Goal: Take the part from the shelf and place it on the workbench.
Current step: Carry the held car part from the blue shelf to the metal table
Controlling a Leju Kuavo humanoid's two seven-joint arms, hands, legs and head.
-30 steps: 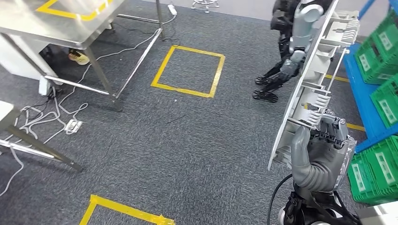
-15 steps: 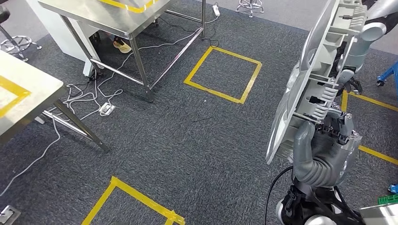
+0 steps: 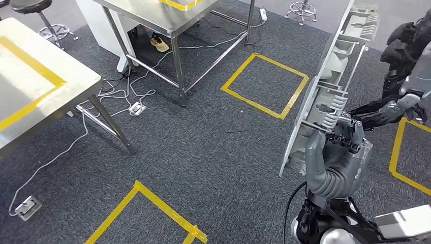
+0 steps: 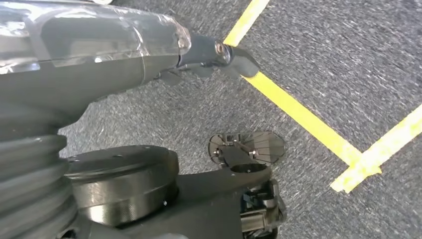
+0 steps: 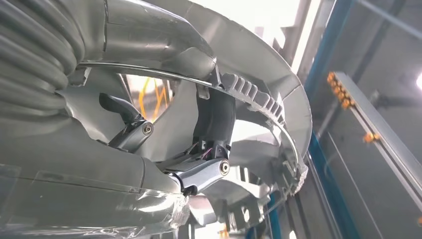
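- The right hand point(image 3: 339, 152) has its fingers clamped on the lower end of the long light-grey ribbed plastic part point(image 3: 330, 86).
- The part stands upright, its long axis rising away from the hand.
- The left hand point(image 4: 209, 52) hangs low; its fingers I cannot tell.
- The steel workbench with yellow tape point(image 3: 30, 76) lies far to the left.

Pale grey ribbed part point(image 3: 325, 91), dark speckled carpet point(image 3: 203, 152) with yellow tape squares point(image 3: 264, 84), apparently steel-grey tables point(image 3: 45, 86).

Long light-grey ribbed plastic part point(image 3: 325, 96), held upright, slightly tilted, lower end gripped, above carpet floor.
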